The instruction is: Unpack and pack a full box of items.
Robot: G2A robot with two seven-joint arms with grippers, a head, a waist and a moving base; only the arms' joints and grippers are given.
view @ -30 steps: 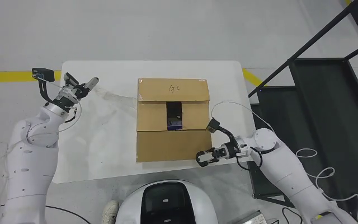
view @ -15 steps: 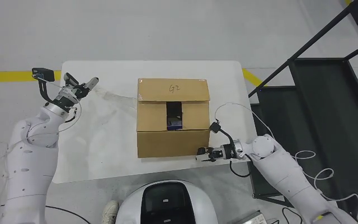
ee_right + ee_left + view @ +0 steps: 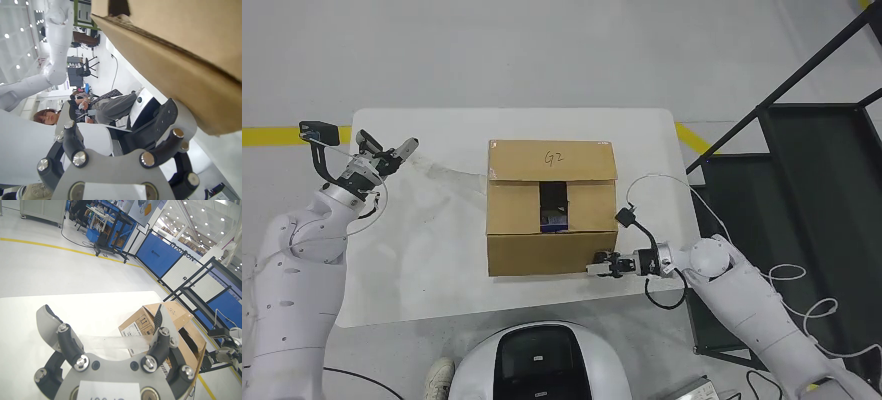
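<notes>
One cardboard box (image 3: pixel 542 258), flaps (image 3: pixel 512 205) ajar, bluish item (image 3: pixel 555 220) inside

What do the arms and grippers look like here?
Left arm and right arm: smooth white shells. Left gripper and right gripper: grey metal plate, black links, silver screws, curved pale fingers with black ribbed pads. Black camera on a stalk at each wrist; thin white cable loops off the right one.

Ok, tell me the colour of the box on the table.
Plain brown cardboard box, clearest in the top view.
</notes>
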